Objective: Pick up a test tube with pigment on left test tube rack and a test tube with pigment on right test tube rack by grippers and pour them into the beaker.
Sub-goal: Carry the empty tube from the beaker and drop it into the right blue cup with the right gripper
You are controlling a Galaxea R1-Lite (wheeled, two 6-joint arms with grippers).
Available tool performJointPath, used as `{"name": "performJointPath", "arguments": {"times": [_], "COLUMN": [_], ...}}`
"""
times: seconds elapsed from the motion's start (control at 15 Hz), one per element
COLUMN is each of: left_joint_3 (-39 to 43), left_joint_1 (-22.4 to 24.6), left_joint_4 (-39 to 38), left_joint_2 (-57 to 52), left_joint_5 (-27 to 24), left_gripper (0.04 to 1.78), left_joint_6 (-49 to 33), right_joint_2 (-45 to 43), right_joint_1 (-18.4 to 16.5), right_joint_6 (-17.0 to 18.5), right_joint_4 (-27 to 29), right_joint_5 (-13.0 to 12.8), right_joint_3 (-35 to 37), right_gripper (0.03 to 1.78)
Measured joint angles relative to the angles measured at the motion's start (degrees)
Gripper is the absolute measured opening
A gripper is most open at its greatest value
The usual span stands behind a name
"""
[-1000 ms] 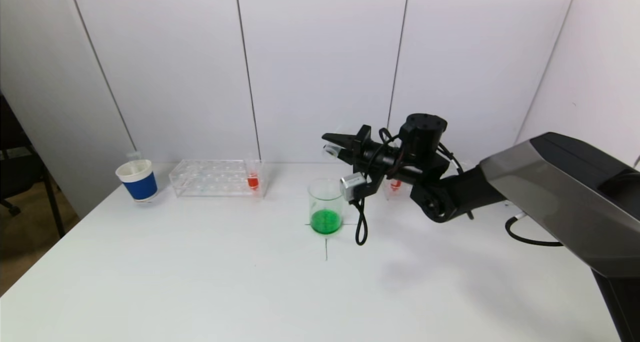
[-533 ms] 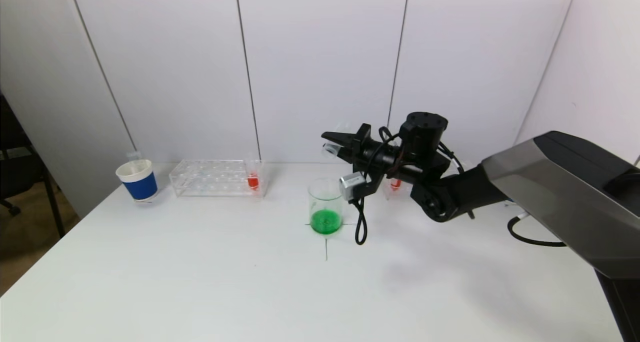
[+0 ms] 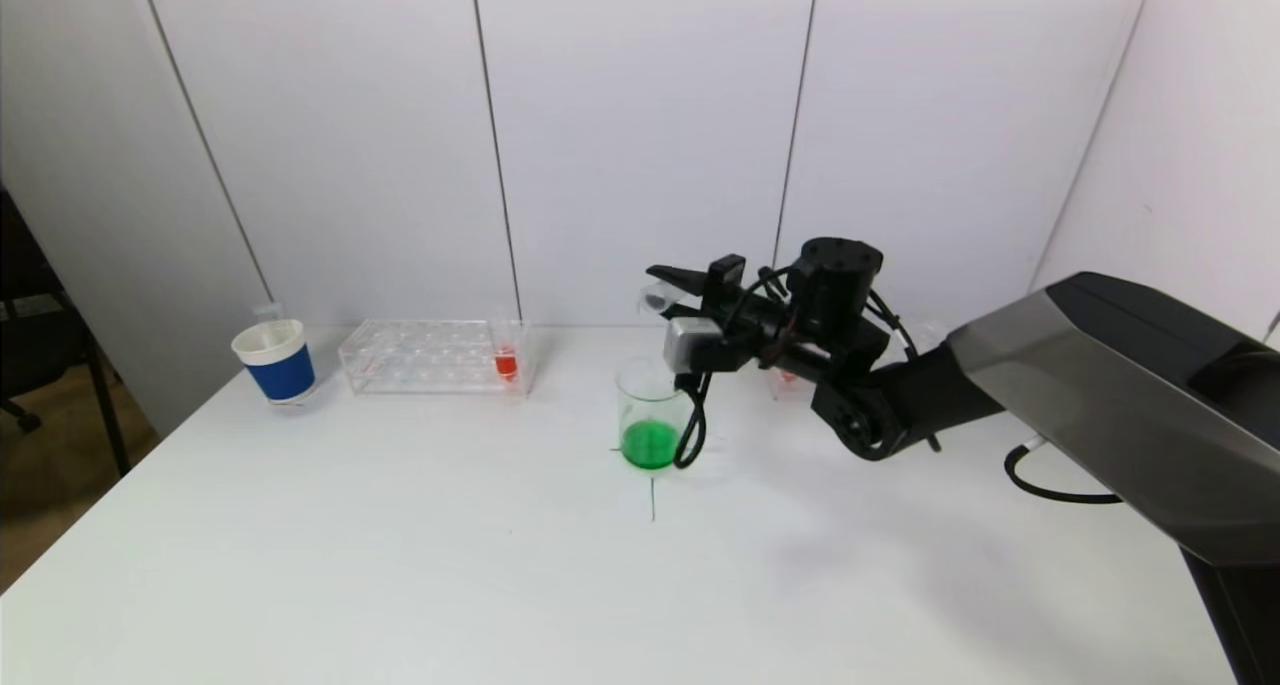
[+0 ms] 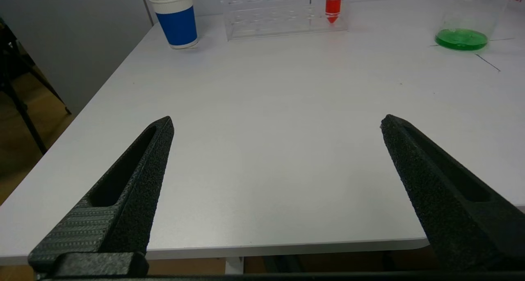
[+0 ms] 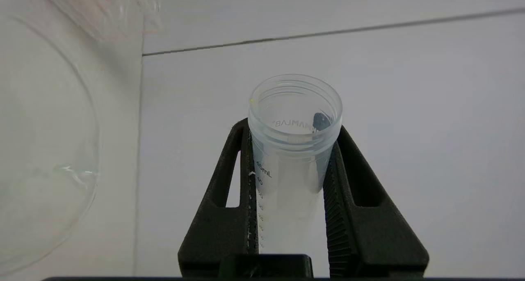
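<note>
right test tube rack (image 3: 790, 377) mostly hidden behind arm

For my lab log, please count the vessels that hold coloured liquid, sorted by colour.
Red: 2, the left-rack test tube and the right-rack test tube, the latter partly hidden by the arm.
Green: 1, the beaker.
Total: 3.
The held tube in the right gripper looks empty.

Bright even light, soft shadows on white table (image 3: 400, 565), near glass blurred
</note>
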Motion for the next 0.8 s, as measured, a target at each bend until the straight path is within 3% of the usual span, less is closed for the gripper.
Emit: {"name": "performJointPath", "arguments": {"times": [0.2,0.4,0.67,0.8], "left_joint_3": [0.0,0.0,0.0,0.0], "left_joint_1": [0.0,0.0,0.0,0.0], "left_joint_4": [0.0,0.0,0.0,0.0], "left_joint_2": [0.0,0.0,0.0,0.0], "left_joint_5": [0.0,0.0,0.0,0.0], "left_gripper": [1.76,1.76,1.76,1.76], "left_joint_6": [0.0,0.0,0.0,0.0], "right_joint_2": [-1.3,-4.8,-12.8,-16.8], "right_joint_1": [0.2,0.5,-0.1,-2.5], "right_joint_6": [17.1,34.2,55.4,63.3], "right_joint_4": [-3.3,-1.0,10.6,16.3], "right_joint_5": [-11.1,-21.3,-29.4,-30.4], "right_joint_3": [-0.1,0.0,0.4,1.4], "right_gripper": [0.51,0.51,0.51,0.51]}}
